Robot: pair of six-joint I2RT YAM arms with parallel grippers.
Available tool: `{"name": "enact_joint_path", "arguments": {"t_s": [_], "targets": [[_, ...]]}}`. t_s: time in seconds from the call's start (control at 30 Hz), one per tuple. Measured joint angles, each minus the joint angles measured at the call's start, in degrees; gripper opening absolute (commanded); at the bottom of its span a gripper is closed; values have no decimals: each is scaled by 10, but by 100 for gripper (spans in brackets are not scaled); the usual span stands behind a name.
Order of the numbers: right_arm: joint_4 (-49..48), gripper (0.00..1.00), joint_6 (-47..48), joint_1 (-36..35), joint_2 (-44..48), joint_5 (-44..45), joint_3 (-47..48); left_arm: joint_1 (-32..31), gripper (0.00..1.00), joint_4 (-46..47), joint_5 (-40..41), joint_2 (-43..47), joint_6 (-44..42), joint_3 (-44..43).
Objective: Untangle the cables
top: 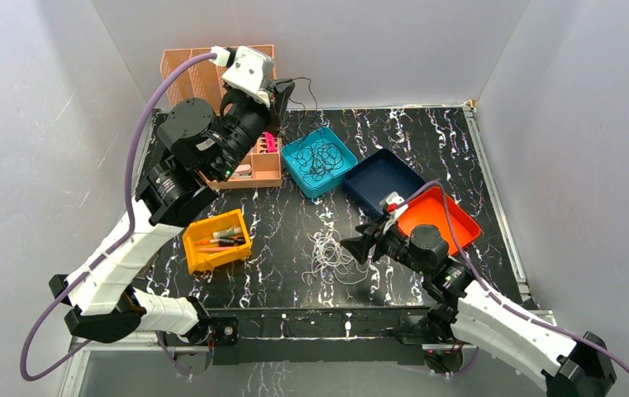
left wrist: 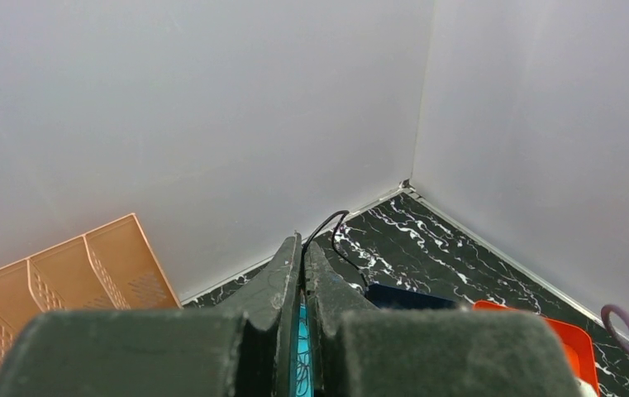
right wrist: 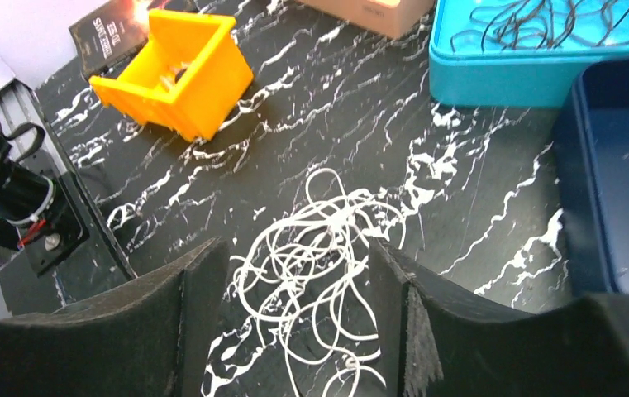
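Observation:
A tangle of white cables (top: pixel 333 253) lies on the black marbled table (top: pixel 294 223). Black cables (top: pixel 321 159) lie in loose loops in a teal tray (top: pixel 293 155). My left gripper (top: pixel 287 89) is raised high at the back, shut on one thin black cable (top: pixel 304 86) that hangs from its tips. The left wrist view shows its fingers (left wrist: pixel 284 269) pressed together on that cable (left wrist: pixel 327 225). My right gripper (top: pixel 355 247) is open and low, just right of the white tangle. In the right wrist view the white cables (right wrist: pixel 315 248) lie between its spread fingers (right wrist: pixel 389 285).
A navy tray (top: pixel 381 180) and an orange tray (top: pixel 439 217) sit right of the teal one. A yellow bin (top: pixel 216 241) with small items stands at the left. A peach organizer (top: pixel 191 70) stands at the back left, partly hidden by my left arm. Grey walls enclose the table.

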State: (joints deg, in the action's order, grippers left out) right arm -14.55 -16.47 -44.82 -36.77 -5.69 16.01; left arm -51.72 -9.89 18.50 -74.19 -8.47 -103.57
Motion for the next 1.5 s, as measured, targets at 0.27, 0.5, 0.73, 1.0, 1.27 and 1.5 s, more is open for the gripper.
{"name": "enact_joint_path", "arguments": {"t_s": [0.27, 0.5, 0.73, 1.0, 1.27, 1.5], "targets": [[38, 75, 31, 0, 6, 9, 87, 0, 0, -15, -18, 1, 19, 17], [13, 75, 47, 0, -23, 13, 150, 0, 0, -39, -44, 2, 44, 53], [-44, 73, 38, 0, -56, 39, 191, 0, 0, -56, -71, 2, 71, 81], [-134, 72, -15, 0, -59, 97, 191, 0, 0, -72, -91, 5, 92, 99], [-201, 70, -38, 0, -97, 105, 201, 0, 0, -81, -117, 5, 101, 102], [-231, 68, -44, 0, -155, 120, 220, 0, 0, -84, -137, 5, 108, 102]]}}
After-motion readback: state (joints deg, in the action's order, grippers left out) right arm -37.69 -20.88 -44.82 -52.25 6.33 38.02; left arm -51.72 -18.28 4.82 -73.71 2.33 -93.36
